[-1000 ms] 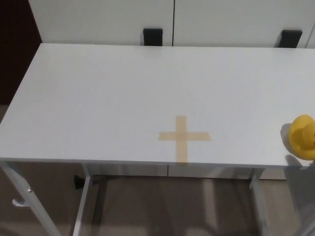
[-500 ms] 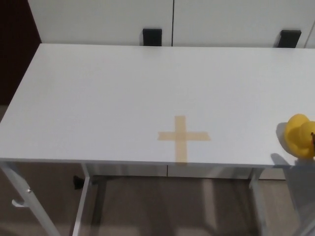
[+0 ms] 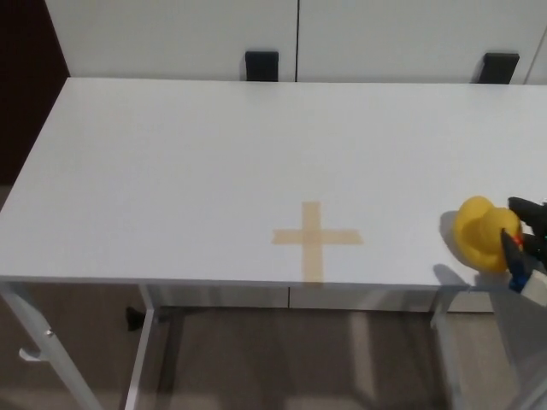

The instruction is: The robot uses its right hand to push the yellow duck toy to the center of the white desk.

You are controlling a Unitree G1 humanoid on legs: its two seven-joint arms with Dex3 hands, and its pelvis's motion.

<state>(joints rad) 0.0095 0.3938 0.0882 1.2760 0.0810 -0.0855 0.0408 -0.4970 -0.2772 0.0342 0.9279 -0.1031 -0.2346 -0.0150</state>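
Now: One Duck, One Hand, One Tape Cross on the Desk

Just one white desk [image 3: 214, 154] fills most of the head view, its top running from the left edge out past the right edge of the picture. Behind it stands a white cabinet front [image 3: 171, 34] with a dark vertical seam, and two black blocks, one [image 3: 261, 65] near the middle and one [image 3: 499, 67] at the far right, sit at the desk's back edge. Below the near edge show the desk's white legs, one [image 3: 141, 363] at the left, over a brown floor [image 3: 282, 367].

On the desk lies one cross of tan tape [image 3: 314, 238], close to the near edge and a little right of the middle. Bare desk lies between the cross and the duck.

One yellow duck toy [image 3: 483, 233] stands near the desk's right front corner, to the right of the cross and apart from it. Only one robot hand shows: the right hand [image 3: 526, 239], black, comes in at the right edge and touches the duck's right side. Most of it is cut off by the frame, but I can tell that it is spread. A small blue part shows low on it.
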